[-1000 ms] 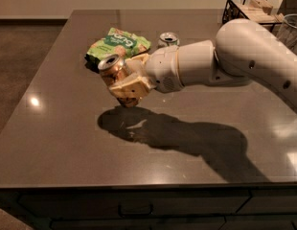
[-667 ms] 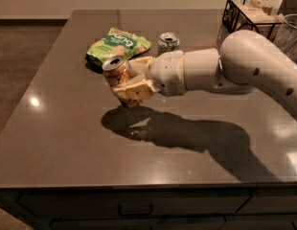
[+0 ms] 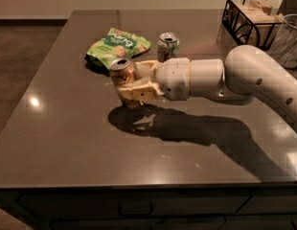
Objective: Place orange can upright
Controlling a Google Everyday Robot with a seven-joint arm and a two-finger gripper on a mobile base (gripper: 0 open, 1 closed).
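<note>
Tipping is the chief hazard. The orange can (image 3: 123, 80), an orange-brown metal drink can with a silver rim, stands close to upright but leans slightly. It is clamped between the two cream plastic fingers (image 3: 139, 89) of the pincer (image 3: 131, 80), low over the dark polished bench (image 3: 67, 143). I cannot tell whether its base touches the bench. If the pincer lets go while the can leans or hangs above the surface, it would likely topple and roll. A finger dragging along its side on the way out could also knock it over.

Left of and behind the orange can lies a crumpled green foil snack bag (image 3: 117, 44), near but apart; a falling can could roll into it. Behind and right of the orange can a white-and-green drink can (image 3: 167, 44) stands upright, just behind the pincer's wrist, so a retreat swinging that way might strike it. Right of the orange can stretches the thick white robot arm (image 3: 244, 75). Far right of it sit a black wire basket (image 3: 231, 20) and a clear glass vessel (image 3: 288, 32), both well apart.
</note>
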